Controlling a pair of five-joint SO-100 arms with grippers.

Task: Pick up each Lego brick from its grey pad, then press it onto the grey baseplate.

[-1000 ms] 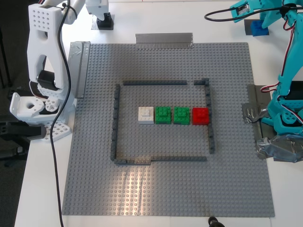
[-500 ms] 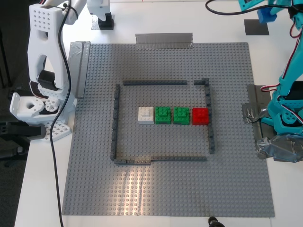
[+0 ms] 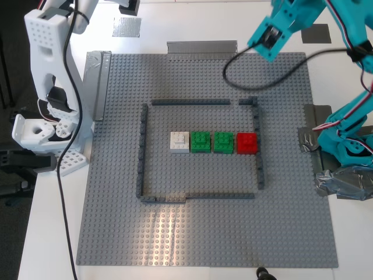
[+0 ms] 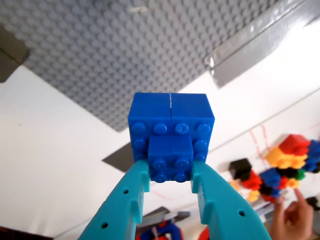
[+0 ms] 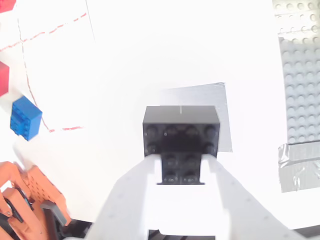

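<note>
In the first wrist view my first gripper (image 4: 171,170), teal, is shut on the bright blue brick (image 4: 170,122) and holds it in the air above the white table, off the grey baseplate's (image 4: 125,55) corner. In the exterior view the teal arm's head (image 3: 269,36) hangs over the baseplate's (image 3: 204,233) far right part; the blue brick is hidden there. Its grey pad (image 3: 316,33) lies bare. My second gripper (image 5: 181,165), white, is shut on the black brick (image 5: 181,130) above the other grey pad (image 5: 217,115). That brick (image 3: 130,7) shows at the exterior view's top edge, above its bare pad (image 3: 126,26).
White (image 3: 179,142), two green (image 3: 201,142) and red (image 3: 246,143) bricks stand in a row inside the dark outline (image 3: 141,146). Silver tape strips (image 3: 201,49) hold the plate's edges. A loose brick pile (image 4: 285,165) and a person's hand (image 4: 295,215) lie off the plate.
The teal arm lifted the blue brick off its pad and swung toward the exterior view's left, over the baseplate. The white arm raised the black brick off its pad.
</note>
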